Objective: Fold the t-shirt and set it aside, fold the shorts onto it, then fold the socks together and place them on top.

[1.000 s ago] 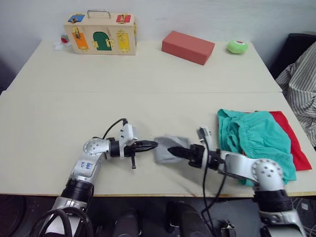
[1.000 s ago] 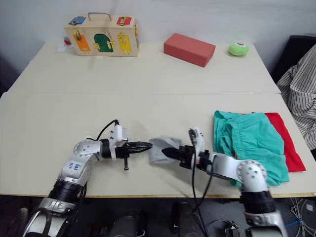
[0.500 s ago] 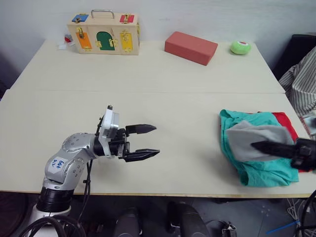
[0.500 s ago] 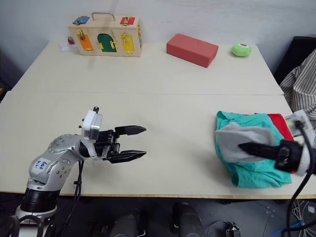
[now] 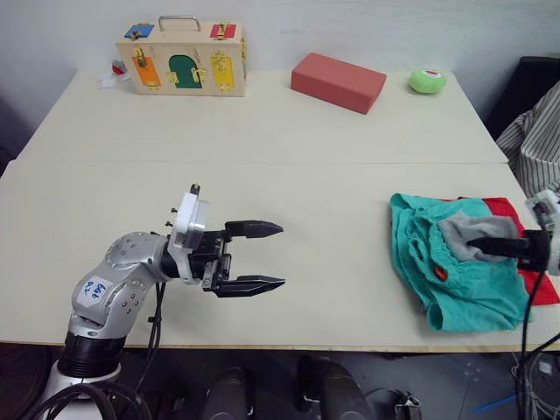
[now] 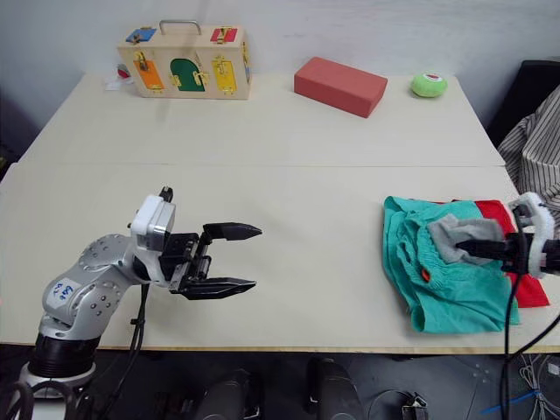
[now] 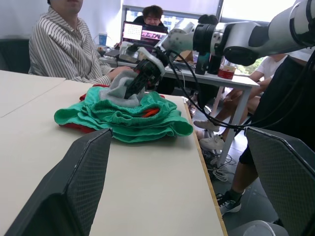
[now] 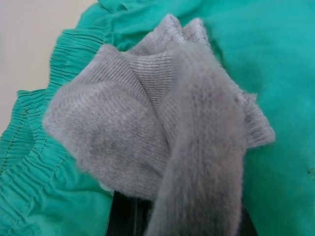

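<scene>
The left gripper [image 5: 267, 257] hangs wide open and empty over bare table [image 5: 332, 188]. At the right, the right gripper [image 6: 468, 249] pinches the socks [image 6: 462, 234] atop the shorts [image 6: 442, 280], which cover the t-shirt [image 6: 506, 236]. This looks like the last step: releasing them. The brick [image 5: 338, 82] stands well clear.

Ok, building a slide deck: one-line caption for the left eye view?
Right end effector lowers grey socks onto teal shorts stacked on red t-shirt.
</scene>
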### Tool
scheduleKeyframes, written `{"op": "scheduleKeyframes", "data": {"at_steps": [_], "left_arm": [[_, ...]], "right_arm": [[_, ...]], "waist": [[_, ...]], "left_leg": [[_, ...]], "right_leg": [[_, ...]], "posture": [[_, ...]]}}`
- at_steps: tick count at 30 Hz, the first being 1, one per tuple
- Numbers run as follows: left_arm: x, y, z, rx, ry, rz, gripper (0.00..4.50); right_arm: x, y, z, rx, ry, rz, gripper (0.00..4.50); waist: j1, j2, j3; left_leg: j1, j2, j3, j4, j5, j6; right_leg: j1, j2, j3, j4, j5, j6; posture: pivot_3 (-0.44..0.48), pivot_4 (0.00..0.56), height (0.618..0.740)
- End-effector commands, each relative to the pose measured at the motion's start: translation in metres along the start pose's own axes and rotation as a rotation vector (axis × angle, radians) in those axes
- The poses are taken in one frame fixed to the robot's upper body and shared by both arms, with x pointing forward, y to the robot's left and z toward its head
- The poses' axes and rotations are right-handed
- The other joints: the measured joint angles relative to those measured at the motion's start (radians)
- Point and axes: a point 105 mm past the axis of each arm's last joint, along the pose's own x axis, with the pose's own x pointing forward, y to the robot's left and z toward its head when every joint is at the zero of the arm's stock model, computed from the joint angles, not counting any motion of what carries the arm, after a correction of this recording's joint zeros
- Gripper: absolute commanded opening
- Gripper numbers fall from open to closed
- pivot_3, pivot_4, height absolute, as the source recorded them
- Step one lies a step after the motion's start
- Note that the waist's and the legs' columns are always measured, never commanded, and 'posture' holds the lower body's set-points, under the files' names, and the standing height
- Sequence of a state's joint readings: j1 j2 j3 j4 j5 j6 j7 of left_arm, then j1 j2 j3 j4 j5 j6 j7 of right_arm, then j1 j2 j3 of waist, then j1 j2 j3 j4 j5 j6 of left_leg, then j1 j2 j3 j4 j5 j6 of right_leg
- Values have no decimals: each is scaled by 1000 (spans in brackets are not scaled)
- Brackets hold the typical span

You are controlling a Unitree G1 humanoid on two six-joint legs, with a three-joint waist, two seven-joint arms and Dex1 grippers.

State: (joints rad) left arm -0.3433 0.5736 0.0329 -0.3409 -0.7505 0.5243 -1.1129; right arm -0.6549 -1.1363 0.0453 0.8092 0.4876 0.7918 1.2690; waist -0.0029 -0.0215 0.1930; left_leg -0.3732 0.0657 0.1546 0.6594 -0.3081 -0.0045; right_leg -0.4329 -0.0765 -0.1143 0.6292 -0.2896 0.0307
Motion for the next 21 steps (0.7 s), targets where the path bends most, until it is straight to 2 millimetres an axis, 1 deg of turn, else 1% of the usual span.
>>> {"op": "scheduleKeyframes", "data": {"at_steps": [1,2,4,7,10,11,12,14,15,16,18,19,20,21], "left_arm": [[-2,-1,8,38,13,-5,4500],[-3,1,7,38,19,3,4500],[-5,3,6,38,26,13,4500],[-16,2,1,-28,55,21,4500],[-26,7,-4,-31,77,67,4500],[-32,9,-7,-32,95,98,4500],[-36,11,-9,-33,107,118,4500],[-47,18,-14,-14,130,189,4500],[-55,24,-17,24,156,246,4500],[-61,28,-19,52,175,284,4500],[-71,31,-24,85,214,330,4500],[-75,32,-27,97,228,341,4500],[-82,34,-29,112,251,377,4500],[-91,38,-32,134,278,424,4500]], "right_arm": [[-13,-11,2,-11,5,-68,819],[-18,-11,3,-15,3,-66,1048],[-24,-12,3,-26,10,-70,1788],[-51,-14,7,-81,15,-115,2814],[-73,-14,13,-141,-5,-152,3869],[-84,-12,15,-185,-4,-168,4245],[-90,-11,16,-217,-1,-176,4479],[-102,-7,21,-348,1,-200,4479],[-104,3,30,-479,-52,-171,4479],[-106,10,35,-573,-93,-153,4479],[-105,25,42,-749,-149,-131,4479],[-102,30,44,-825,-161,-136,4479],[-95,42,50,-881,-203,-102,4479],[-81,62,59,-970,-273,-44,4479]], "waist": [[0,0,0],[0,0,0],[1,0,0],[4,3,1],[2,6,2],[2,6,2],[0,6,2],[-2,7,2],[-3,7,1],[-5,6,2],[-8,7,2],[-9,7,2],[-12,7,2],[-17,7,2]], "left_leg": [[0,0,0,0,0,0],[0,0,0,0,0,0],[0,0,0,1,0,0],[0,0,0,1,0,0],[0,-1,0,1,-1,0],[0,0,0,1,-1,0],[0,0,0,1,-1,0],[1,0,1,1,-1,0],[1,0,1,1,-1,0],[2,1,2,1,-1,0],[3,1,4,1,-2,-1],[4,2,4,1,-2,-1],[4,2,4,1,-2,-1],[4,2,5,1,-2,-2]], "right_leg": [[0,0,0,0,0,0],[0,0,0,0,0,0],[1,0,0,0,0,0],[0,-1,0,0,0,0],[0,-1,0,0,0,0],[0,-1,0,0,0,0],[0,-1,0,0,0,0],[0,0,0,0,0,0],[0,0,0,0,0,0],[1,1,0,1,0,0],[1,1,2,1,0,0],[1,2,2,0,0,0],[1,2,3,0,0,0],[1,2,4,0,0,0]], "posture": [[0,150,740],[0,150,740],[0,150,740],[0,150,740],[0,150,740],[0,150,740],[0,150,740],[0,150,740],[0,150,740],[0,150,740],[0,150,740],[0,150,740],[0,150,740],[0,150,740]]}}
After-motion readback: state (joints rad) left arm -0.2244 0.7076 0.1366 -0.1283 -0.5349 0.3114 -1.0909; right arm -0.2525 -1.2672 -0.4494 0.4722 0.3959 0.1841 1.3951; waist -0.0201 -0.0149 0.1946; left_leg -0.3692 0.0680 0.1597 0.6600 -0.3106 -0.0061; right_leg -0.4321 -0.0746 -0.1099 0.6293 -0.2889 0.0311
